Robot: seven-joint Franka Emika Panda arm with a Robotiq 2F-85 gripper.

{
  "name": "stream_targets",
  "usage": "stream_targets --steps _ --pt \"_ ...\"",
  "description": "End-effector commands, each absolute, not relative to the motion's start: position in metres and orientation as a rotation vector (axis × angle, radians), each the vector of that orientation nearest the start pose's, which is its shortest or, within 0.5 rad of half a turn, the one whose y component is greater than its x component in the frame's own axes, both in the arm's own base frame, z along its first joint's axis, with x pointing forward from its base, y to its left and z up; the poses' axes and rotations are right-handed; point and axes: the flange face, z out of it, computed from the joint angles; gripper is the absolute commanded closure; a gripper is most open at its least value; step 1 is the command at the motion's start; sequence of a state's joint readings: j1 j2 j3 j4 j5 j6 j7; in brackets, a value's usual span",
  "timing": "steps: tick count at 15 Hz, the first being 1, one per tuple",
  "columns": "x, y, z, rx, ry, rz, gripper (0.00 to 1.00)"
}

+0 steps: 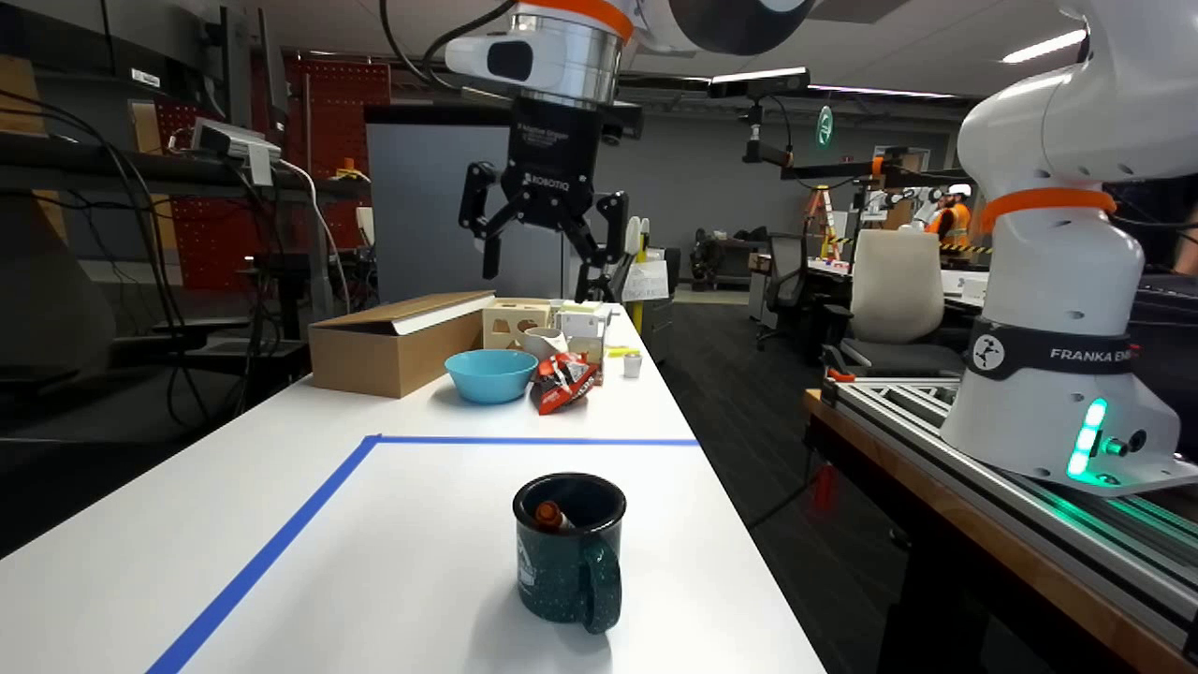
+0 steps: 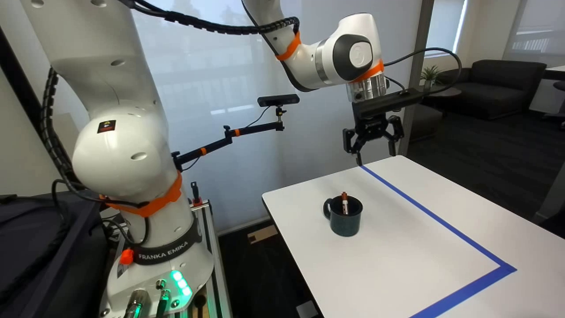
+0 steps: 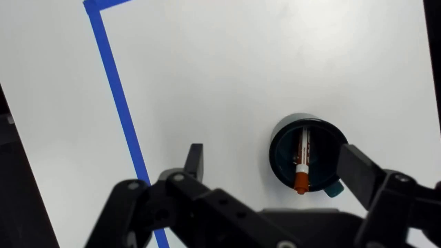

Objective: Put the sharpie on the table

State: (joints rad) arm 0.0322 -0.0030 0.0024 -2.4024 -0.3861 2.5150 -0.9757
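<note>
The sharpie [image 3: 302,162] has an orange-red cap, a white band and a dark red and white body. It leans cap up inside the dark teal mug [image 1: 566,576], and its cap also shows in both exterior views [image 1: 550,515] [image 2: 344,197]. The mug [image 2: 345,225] stands upright on the white table [image 2: 397,251], inside the blue tape outline. My gripper [image 2: 375,153] is open and empty, high above the table. In the wrist view the sharpie shows between the spread fingers [image 3: 272,156], with the mug nearer the right finger. The sharpie's lower end is hidden in the mug.
In an exterior view a light blue bowl [image 1: 490,375], a red packet [image 1: 565,382], a cardboard box [image 1: 398,346] and a small white cup [image 1: 633,364] stand beyond the blue tape [image 1: 533,440]. The mug handle [image 1: 602,590] points toward the robot-side table edge.
</note>
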Motion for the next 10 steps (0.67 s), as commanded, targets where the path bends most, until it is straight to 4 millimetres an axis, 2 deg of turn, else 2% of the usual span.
stream_targets --steps 1,6,7,8,10 --pt "0.520 0.038 0.307 -2.661 -2.100 -0.039 0.00" --pt "0.526 0.061 0.265 -2.590 -2.019 -0.094 0.00" --pt "0.527 0.067 0.258 -2.528 -2.042 -0.139 0.00" --pt "0.520 0.059 0.267 -2.596 -2.023 -0.072 0.00" --pt "0.521 0.068 0.255 -2.548 -2.031 -0.098 0.00"
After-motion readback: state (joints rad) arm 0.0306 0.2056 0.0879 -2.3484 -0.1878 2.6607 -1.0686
